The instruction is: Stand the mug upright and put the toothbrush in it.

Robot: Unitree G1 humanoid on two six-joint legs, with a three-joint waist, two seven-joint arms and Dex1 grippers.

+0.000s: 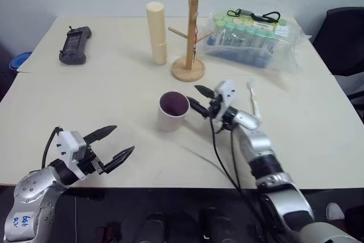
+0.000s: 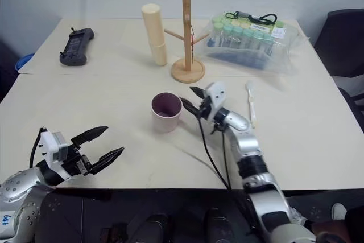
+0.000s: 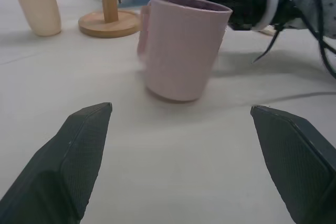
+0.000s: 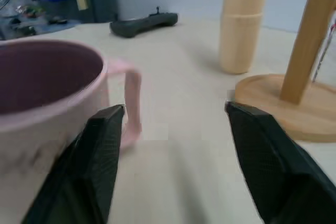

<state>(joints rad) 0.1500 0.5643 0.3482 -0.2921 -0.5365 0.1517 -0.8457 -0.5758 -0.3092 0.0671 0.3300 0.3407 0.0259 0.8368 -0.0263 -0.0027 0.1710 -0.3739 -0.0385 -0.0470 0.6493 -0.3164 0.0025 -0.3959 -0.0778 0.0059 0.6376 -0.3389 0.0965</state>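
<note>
Right end effector (image 1: pixel 200 98) has its fingers apart, nothing between them, sitting just beside the mug (image 1: pixel 173 111), which stands upright on the desk (image 1: pixel 114 89) with its dark inside showing. Toothbrush (image 1: pixel 253 99) lies flat on the desk on the far side of this end effector from the mug, near the wrist, untouched. Left end effector (image 1: pixel 114 143) is also spread, empty, well apart from the mug. Judgement: toothbrush looks light, stiff, thin and low on the desk, so it probably slips or rolls; best taken across the handle near mid-length with a pinch from above. Mug looks light plastic, easy to tip if bumped. Right wrist view shows the mug's handle (image 4: pixel 131 103) next to one fingertip, which the head views hide. Left wrist view shows the mug's side wall and the right end effector behind it. Head views alone give toothbrush, cream cylinder (image 1: pixel 156 32), wooden stand (image 1: pixel 190 38), bag of tubes (image 1: pixel 250 38), black controller (image 1: pixel 75 45).
</note>
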